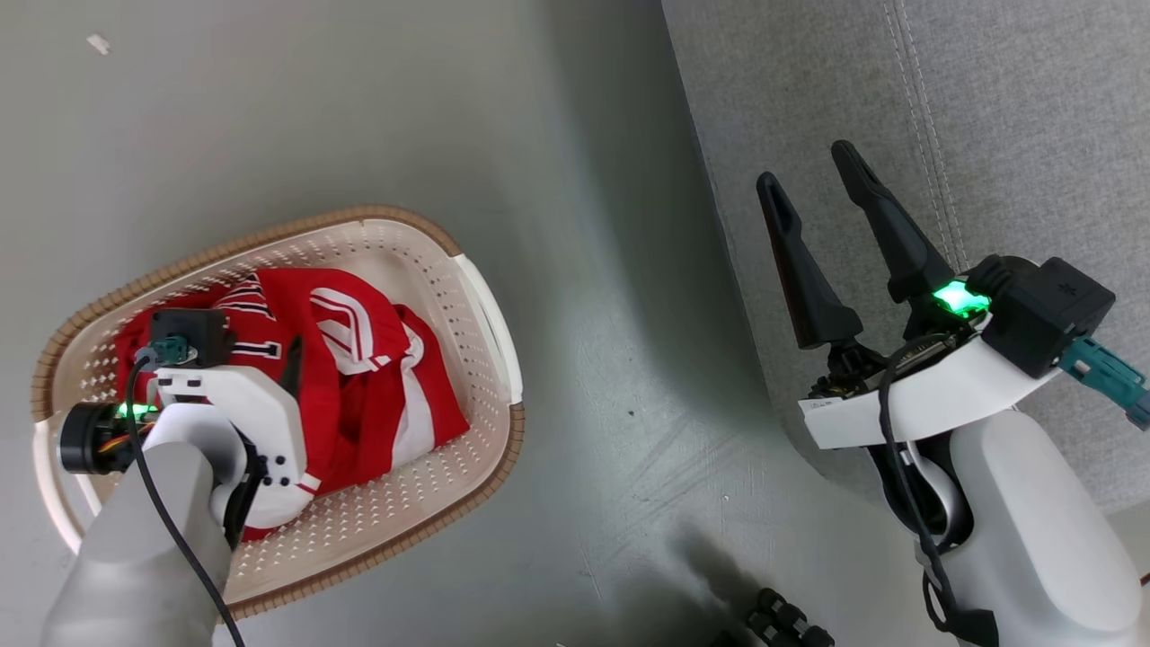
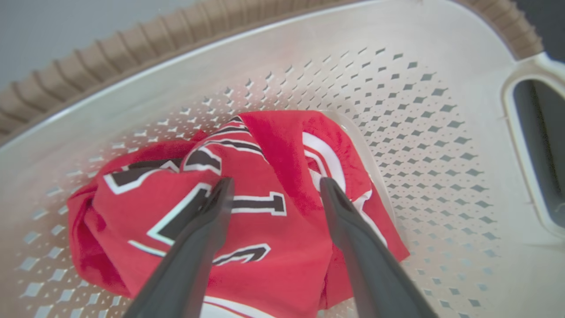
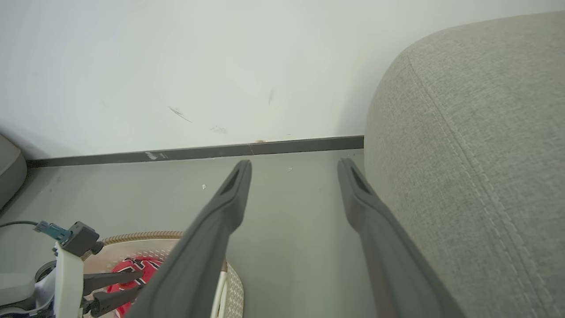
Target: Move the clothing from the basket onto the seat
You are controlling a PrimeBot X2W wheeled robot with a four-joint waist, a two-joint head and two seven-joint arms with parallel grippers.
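Note:
The clothing [image 1: 368,377], red with white stripes and dark lettering, lies bunched in the cream basket [image 1: 485,314] on the floor at the left. My left gripper [image 2: 276,187] points down into the basket, open, with its fingertips [image 2: 223,190] just above the lettered red fabric [image 2: 273,238] and nothing between them. One of its dark fingers [image 1: 292,364] shows against the clothing in the head view. My right gripper [image 1: 807,171] stands open and empty over the near edge of the grey seat [image 1: 988,108]. In the right wrist view, the seat [image 3: 476,154] rises beside that gripper [image 3: 295,164].
Bare grey floor [image 1: 611,359] separates the basket from the seat. A white wall with a dark baseboard [image 3: 198,152] runs behind. A small dark ribbed object [image 1: 786,620] lies at the bottom of the head view. Another grey rounded shape [image 3: 9,170] sits at the far left.

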